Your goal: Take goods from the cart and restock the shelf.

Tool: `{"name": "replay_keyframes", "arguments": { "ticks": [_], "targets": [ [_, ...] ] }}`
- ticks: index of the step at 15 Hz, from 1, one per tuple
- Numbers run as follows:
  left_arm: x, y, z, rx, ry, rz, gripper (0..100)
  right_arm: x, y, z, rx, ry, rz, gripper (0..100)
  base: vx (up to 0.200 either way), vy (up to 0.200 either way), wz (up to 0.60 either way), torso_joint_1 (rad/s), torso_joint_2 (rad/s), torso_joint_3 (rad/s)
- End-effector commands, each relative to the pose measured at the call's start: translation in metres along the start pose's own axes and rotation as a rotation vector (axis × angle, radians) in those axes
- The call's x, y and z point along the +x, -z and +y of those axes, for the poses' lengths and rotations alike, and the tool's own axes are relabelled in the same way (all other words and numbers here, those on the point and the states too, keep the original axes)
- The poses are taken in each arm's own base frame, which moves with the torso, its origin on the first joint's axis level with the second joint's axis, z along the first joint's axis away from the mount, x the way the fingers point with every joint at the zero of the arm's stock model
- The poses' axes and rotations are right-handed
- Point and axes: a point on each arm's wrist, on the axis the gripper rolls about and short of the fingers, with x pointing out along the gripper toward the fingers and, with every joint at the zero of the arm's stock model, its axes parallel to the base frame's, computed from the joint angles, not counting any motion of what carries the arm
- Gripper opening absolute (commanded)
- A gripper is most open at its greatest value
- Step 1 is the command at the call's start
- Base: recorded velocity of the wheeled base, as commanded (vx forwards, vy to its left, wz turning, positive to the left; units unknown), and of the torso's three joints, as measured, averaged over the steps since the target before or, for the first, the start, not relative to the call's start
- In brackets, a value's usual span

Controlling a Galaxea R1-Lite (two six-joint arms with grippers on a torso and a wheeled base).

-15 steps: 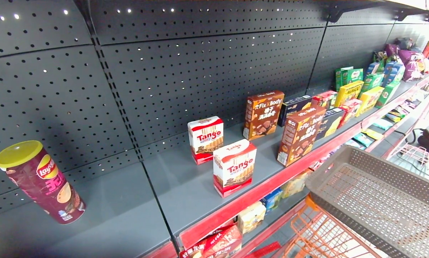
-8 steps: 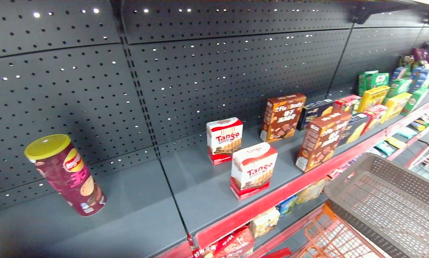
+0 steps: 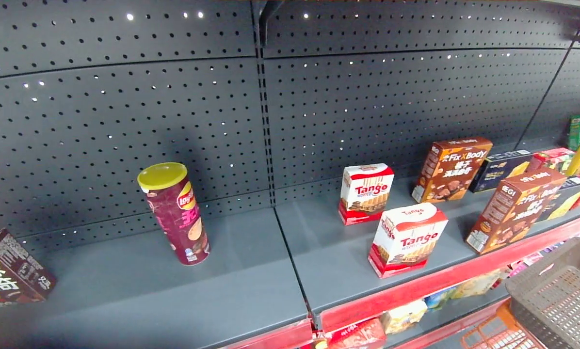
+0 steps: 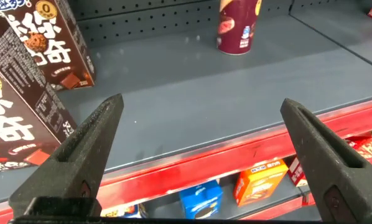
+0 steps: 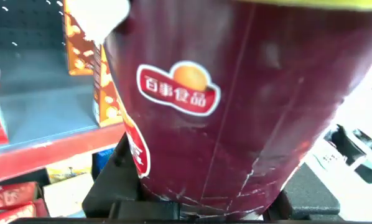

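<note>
So the right gripper (image 5: 201, 186) is clamping a maroon chip can (image 5: 236, 106) between its fingers, holding it snug, I'd guess so it's arriving upright. The left gripper (image 4: 201, 106) is hanging wide open with nothing in it, just off the shelf (image 3: 251, 271) edge. A matching can (image 3: 176, 213) is standing left of centre in the head view, so the spot beside it is looking like the target.
</note>
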Motion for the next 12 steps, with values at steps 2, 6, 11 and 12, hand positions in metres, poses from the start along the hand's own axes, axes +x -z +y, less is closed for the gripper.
{"name": "replay_keyframes", "arguments": {
  "ticks": [2,6,11,12],
  "targets": [
    [0.0,0.0,0.0,0.001,-0.001,0.0,100,0.001,0.001,0.0,-0.001,-0.005,0.004,0,-0.1,-0.1,0.0,-0.004,0.0,-0.001],
    [0.0,0.0,0.0,-0.006,-0.001,0.001,100,0.001,0.004,0.002,-0.008,-0.034,0.01,0,-0.1,-0.1,0.15,0.003,0.0,0.002],
    [0.0,0.0,0.0,-0.004,-0.001,0.003,100,-0.004,0.012,0.004,-0.042,-0.046,0.01,0,0.0,0.0,0.6,-0.004,-0.01,-0.001],
    [0.0,0.0,0.0,-0.004,-0.001,0.003,100,-0.005,0.012,0.004,-0.043,-0.059,0.005,0,0.0,0.0,0.6,0.007,0.0,0.002]
  ]
}}
